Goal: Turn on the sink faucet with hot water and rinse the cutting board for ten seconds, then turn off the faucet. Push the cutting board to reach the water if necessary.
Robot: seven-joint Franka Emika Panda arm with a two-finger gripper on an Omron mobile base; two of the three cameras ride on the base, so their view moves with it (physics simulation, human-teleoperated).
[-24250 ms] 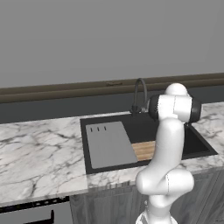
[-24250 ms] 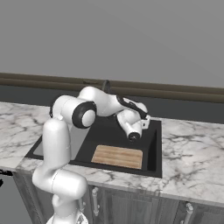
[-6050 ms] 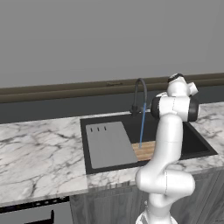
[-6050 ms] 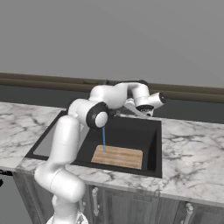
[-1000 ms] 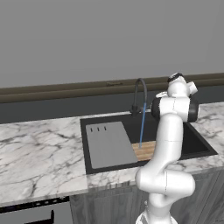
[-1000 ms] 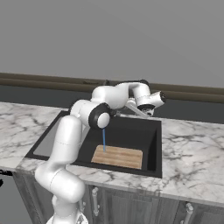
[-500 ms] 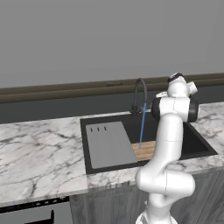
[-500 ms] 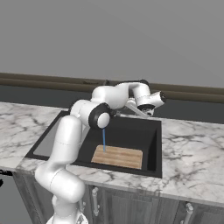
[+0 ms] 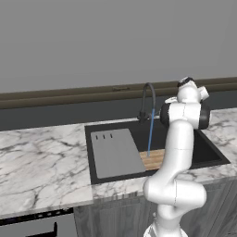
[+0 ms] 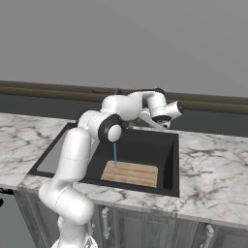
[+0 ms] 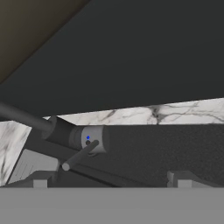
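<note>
The dark gooseneck sink faucet (image 9: pixel 148 99) stands behind the black sink (image 9: pixel 206 149). A thin blue stream of water (image 9: pixel 150 134) falls from its spout onto the light-brown cutting board (image 9: pixel 153 159), landing near the board's left end (image 10: pixel 130 173). My gripper (image 10: pixel 163 124) hangs above the sink's back rim, to the right of the faucet. In the hand view the gripper (image 11: pixel 111 181) is open, its fingertips (image 11: pixel 40 180) wide apart, facing the faucet's base (image 11: pixel 89 139) and its thin handle (image 11: pixel 78 157) from a short distance without touching.
A larger grey slab with three slots (image 9: pixel 115 152) fills the left part of the basin. White veined marble counter (image 9: pixel 39 162) runs on both sides of the sink. A dark backsplash band (image 9: pixel 69 111) lines the wall behind.
Over the last six seconds nothing has moved. Since the oldest frames the water has started running, and the arm has risen from above the basin to beside the faucet.
</note>
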